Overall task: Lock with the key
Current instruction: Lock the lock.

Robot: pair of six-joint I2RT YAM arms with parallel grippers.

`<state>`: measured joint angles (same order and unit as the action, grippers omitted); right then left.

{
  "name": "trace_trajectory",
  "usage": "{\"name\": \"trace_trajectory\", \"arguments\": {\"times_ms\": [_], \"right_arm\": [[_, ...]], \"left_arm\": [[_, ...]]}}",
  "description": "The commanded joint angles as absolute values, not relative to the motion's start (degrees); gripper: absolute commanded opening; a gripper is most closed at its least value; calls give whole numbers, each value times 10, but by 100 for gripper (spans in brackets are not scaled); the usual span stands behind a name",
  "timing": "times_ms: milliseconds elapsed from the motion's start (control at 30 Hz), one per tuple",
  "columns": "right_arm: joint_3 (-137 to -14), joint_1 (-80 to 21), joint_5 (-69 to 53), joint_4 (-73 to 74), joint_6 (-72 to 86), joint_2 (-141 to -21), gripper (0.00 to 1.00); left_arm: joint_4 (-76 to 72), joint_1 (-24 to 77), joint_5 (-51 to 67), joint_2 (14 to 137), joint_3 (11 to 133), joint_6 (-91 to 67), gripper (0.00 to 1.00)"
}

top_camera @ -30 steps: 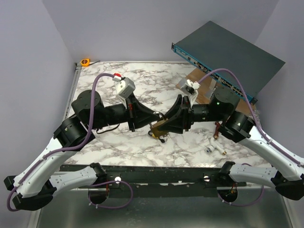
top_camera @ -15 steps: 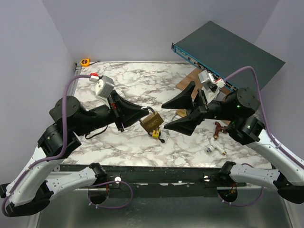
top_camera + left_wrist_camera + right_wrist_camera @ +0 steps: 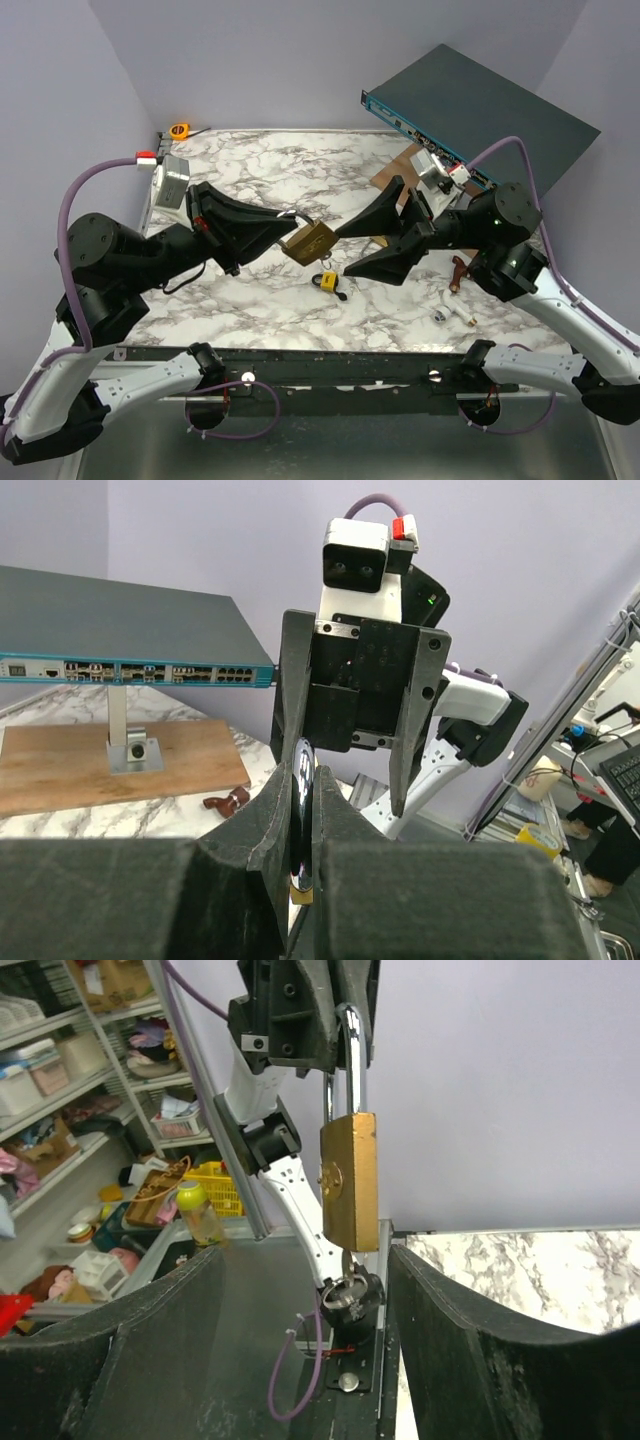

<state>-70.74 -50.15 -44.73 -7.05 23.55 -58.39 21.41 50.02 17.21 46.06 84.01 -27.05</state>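
left claw [image 3: 283, 228] is clamped on the brass padlock [image 3: 309, 242], which we see hanging above the marble bench [image 3: 300, 160]; right claw [image 3: 343, 252] stands apart, just beside it.

Left gripper [image 3: 283, 228] clamped, raised; right gripper [image 3: 343, 251] jaws apart, facing.

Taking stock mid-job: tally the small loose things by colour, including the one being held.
Brass: 1, padlock
Yellow: 1, yellow piece
Reddish-brown: 1, reddish piece
White: 2, white bits
Orange: 1, tape measure
Total: 6
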Motion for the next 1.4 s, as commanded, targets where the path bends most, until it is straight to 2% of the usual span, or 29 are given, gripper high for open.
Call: {"name": "trace_trajectory", "arguments": {"times_ms": [0, 333, 700, 1067, 1367], "right_arm": [[-695, -502, -488, -138, 272, -599, 68], [-679, -502, -478, -161, 291, -623, 55], [-665, -502, -461, -140, 276, -610, 55], [-665, -502, -469, -157, 291, -618, 38], [-663, -502, -477, -165, 300, -626, 27]], "left_arm": [[135, 504, 182, 466, 867, -278, 0], [122, 504, 186, 470, 865, -279, 0], [122, 503, 185, 464, 866, -279, 0], [121, 503, 185, 464, 863, -280, 0], [121, 504, 184, 463, 860, -280, 0]]}}
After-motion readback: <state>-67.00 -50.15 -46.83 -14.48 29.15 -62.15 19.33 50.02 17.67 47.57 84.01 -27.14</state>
